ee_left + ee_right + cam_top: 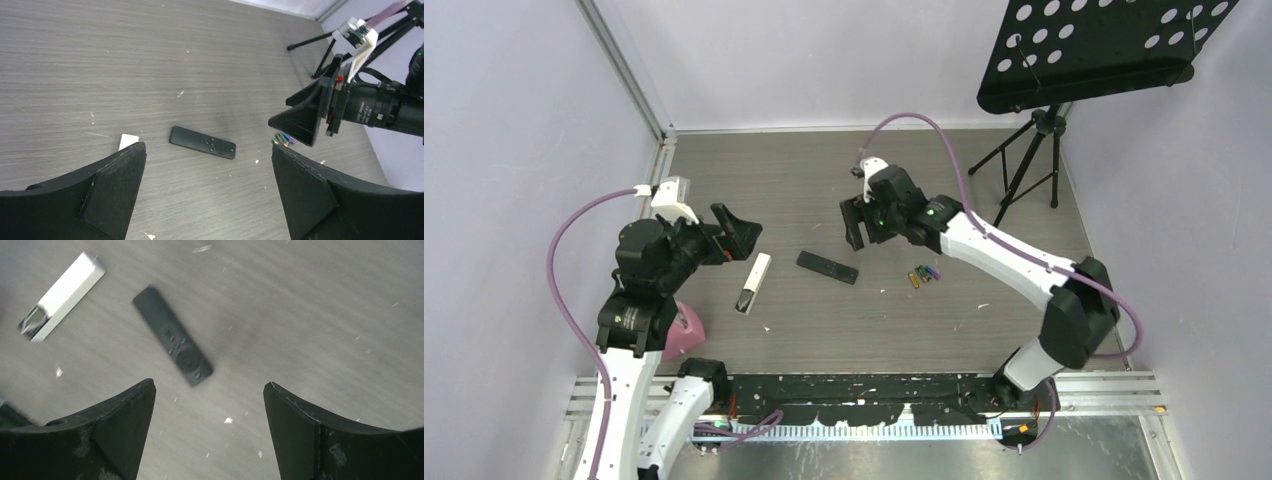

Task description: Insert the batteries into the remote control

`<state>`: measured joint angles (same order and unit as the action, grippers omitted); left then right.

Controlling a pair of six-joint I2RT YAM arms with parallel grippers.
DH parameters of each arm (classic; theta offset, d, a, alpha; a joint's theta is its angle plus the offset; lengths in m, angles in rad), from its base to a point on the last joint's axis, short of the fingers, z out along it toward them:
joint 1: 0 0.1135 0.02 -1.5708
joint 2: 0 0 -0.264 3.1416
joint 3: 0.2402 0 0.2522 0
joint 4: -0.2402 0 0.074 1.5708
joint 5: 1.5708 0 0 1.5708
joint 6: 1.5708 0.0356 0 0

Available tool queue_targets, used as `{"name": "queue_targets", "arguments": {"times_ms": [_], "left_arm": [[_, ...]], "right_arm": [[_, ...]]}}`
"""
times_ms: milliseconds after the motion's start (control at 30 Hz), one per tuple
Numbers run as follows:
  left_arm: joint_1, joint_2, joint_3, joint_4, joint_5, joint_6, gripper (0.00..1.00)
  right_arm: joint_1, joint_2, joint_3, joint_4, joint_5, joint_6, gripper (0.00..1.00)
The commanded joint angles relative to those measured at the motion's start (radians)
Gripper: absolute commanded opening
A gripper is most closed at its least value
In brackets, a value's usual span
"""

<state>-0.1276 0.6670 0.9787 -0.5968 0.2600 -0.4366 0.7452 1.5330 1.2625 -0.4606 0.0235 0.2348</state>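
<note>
Top external view: both arms hang above the grey table (824, 170), with every task item lying loose on it. The left hand (742, 235) is spread wide and holds nothing; it hovers well above the far end of a white remote (753, 283). The right hand (852, 228) is also wide and empty, poised over the table beyond a black remote (827, 267). The batteries (923, 274), a small cluster of coloured cells, lie to the right of the black remote, apart from it and from both hands.

Right wrist view: the black remote lies button side up between and beyond the parted fingers, and the white remote shows a dark patch at one end, possibly an open battery bay; this cannot be settled.

Left wrist view: the batteries lie in one group, near the right hand.

Progress, as judged: nothing is loaded. No cell has been picked up, and no cover is seen lying apart. Exposing the compartment, seating each cell and closing the back all remain
</note>
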Motion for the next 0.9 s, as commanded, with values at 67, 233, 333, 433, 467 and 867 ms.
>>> {"name": "queue_targets", "arguments": {"times_ms": [67,233,333,433,467,867], "left_arm": [[0.006,-0.015,0.021,0.022,-0.074,0.047,1.0],[0.006,-0.001,0.011,0.03,-0.06,0.061,1.0],[0.006,0.009,0.003,0.029,-0.077,0.059,1.0],[0.005,0.027,0.009,0.029,-0.073,0.061,1.0],[0.004,0.033,0.013,0.028,-0.073,0.067,1.0],[-0.004,0.09,0.024,0.021,-0.074,0.081,1.0]], "right_arm": [[-0.009,0.202,0.181,-0.027,0.172,-0.095,0.85],[-0.008,0.415,0.39,-0.151,0.163,-0.055,0.83],[-0.008,0.506,0.469,-0.194,0.15,-0.071,0.83],[-0.007,0.568,0.515,-0.212,0.061,-0.116,0.82],[-0.006,0.579,0.524,-0.219,0.008,-0.133,0.82],[0.084,0.652,0.53,-0.156,-0.132,-0.259,0.81]]}}
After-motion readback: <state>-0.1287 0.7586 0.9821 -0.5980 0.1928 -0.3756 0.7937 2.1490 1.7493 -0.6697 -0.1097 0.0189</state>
